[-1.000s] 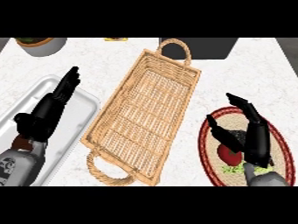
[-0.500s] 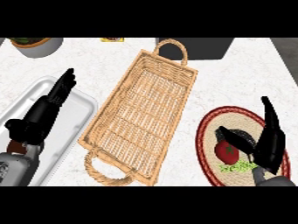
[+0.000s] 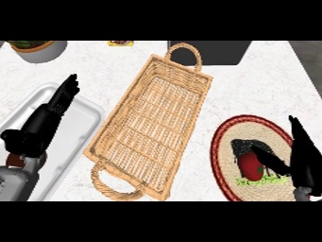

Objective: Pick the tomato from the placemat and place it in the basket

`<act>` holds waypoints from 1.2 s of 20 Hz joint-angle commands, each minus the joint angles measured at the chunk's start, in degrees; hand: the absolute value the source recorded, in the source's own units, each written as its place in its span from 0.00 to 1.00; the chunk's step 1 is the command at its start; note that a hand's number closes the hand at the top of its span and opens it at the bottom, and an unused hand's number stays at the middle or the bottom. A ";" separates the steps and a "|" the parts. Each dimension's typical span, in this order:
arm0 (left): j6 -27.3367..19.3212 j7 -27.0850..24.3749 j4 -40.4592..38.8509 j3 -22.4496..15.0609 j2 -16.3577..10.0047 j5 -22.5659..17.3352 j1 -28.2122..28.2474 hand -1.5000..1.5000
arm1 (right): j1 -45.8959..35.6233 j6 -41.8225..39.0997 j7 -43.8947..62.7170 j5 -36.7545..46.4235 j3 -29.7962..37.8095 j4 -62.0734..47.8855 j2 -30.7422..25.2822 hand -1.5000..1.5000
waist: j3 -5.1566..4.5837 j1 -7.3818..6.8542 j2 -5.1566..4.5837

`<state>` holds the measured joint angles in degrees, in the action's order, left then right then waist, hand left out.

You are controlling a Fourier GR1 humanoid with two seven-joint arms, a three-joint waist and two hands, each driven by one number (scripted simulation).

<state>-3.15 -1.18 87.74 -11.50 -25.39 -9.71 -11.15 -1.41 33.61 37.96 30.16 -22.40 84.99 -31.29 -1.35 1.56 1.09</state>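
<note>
While the tomato [image 3: 252,166] is parked on the placemat [image 3: 226,138], it's bracketed by the right hand [image 3: 308,165], fingers and thumb uncurled. Left hand [image 3: 43,125] is held flat and open beside the basket [image 3: 153,127].

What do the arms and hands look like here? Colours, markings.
The left hand and right hand are black, with slim tapering fingers. The left forearm is grey and rounded, with a dark marking and a brownish band at the wrist. Of the right forearm only a grey sliver shows. No cables visible.
</note>
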 commanded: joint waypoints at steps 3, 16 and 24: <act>0.38 0.39 0.40 0.74 -0.33 -0.71 0.72 0.50 | -1.96 -16.58 19.19 -0.94 -3.22 15.68 -4.73 0.00 | 0.39 0.27 0.39; 1.81 -0.18 2.54 1.79 -0.38 -0.93 2.00 0.50 | 3.99 -30.11 47.16 6.47 -0.81 50.04 -6.70 0.00 | 1.08 -0.26 -0.72; 1.94 3.02 4.74 0.80 1.49 0.37 1.08 0.50 | 8.33 -26.03 40.92 15.34 -1.74 45.67 1.34 0.00 | 1.33 -1.29 -0.94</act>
<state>-1.27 -1.14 90.21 -10.27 -24.36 -9.63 -9.08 6.40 6.17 69.53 39.82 -22.80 131.16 -34.29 -0.13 0.68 0.24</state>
